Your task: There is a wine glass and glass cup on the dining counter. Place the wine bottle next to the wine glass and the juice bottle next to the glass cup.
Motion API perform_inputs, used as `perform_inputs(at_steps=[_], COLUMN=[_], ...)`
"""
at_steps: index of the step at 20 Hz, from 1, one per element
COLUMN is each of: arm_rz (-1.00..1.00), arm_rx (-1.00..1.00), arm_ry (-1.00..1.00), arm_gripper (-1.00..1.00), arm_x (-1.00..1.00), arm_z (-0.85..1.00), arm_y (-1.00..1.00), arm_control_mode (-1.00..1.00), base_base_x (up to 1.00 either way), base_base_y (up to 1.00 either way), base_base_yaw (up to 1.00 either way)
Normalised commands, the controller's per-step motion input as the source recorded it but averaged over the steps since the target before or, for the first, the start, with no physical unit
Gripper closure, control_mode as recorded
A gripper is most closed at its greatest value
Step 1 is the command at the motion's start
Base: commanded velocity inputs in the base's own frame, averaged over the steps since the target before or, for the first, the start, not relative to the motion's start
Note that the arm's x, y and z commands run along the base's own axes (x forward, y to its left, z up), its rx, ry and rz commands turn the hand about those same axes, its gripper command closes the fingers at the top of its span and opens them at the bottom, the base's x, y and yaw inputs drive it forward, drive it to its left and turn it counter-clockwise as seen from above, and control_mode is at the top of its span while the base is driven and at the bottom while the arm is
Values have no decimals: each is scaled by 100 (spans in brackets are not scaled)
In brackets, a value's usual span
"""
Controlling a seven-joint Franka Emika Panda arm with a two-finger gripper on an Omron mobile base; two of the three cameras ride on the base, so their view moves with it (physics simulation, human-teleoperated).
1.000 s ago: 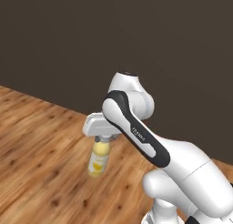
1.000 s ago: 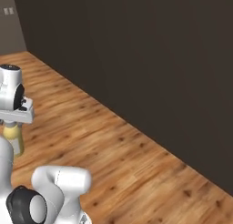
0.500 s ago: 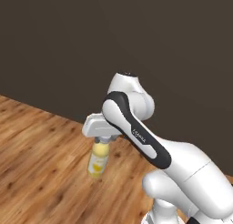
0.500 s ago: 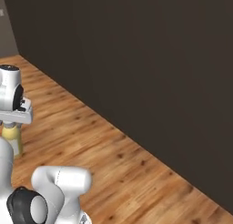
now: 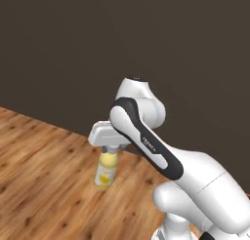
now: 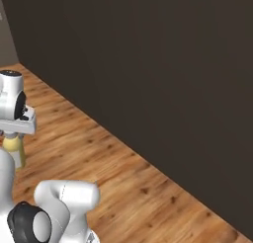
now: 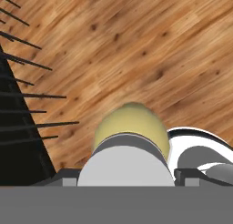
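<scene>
The hand (image 5: 110, 147) is clenched on the cap end of the juice bottle (image 5: 106, 169), which hangs upright straight below it, long axis vertical, over the wood floor (image 5: 39, 185) (beside a dark wall (image 6: 148, 64)).

faint brand lettering on arm link (image 5: 146, 141), unreadable

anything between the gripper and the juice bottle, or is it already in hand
Nothing stands between them: the gripper is shut on the juice bottle, which hangs upright under it above the wood floor.
</scene>
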Motion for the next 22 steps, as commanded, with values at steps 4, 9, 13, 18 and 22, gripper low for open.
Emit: perform_inputs(at_steps=[4, 9, 13, 18, 22], arm_rz=[0, 0, 0, 0, 0], arm_rx=[0, 0, 0, 0, 0], arm_ry=[0, 0, 0, 0, 0], arm_gripper=[100, 100, 100, 100, 100], arm_x=[0, 0, 0, 0, 0], arm_z=[0, 0, 0, 0, 0], arm_y=[0, 0, 0, 0, 0], arm_control_mode=[100, 100, 100, 100, 100], base_base_x=[79, 66, 17, 9, 18], base_base_y=[54, 58, 33, 20, 8], base_base_yaw=[-5, 4, 59, 76, 81])
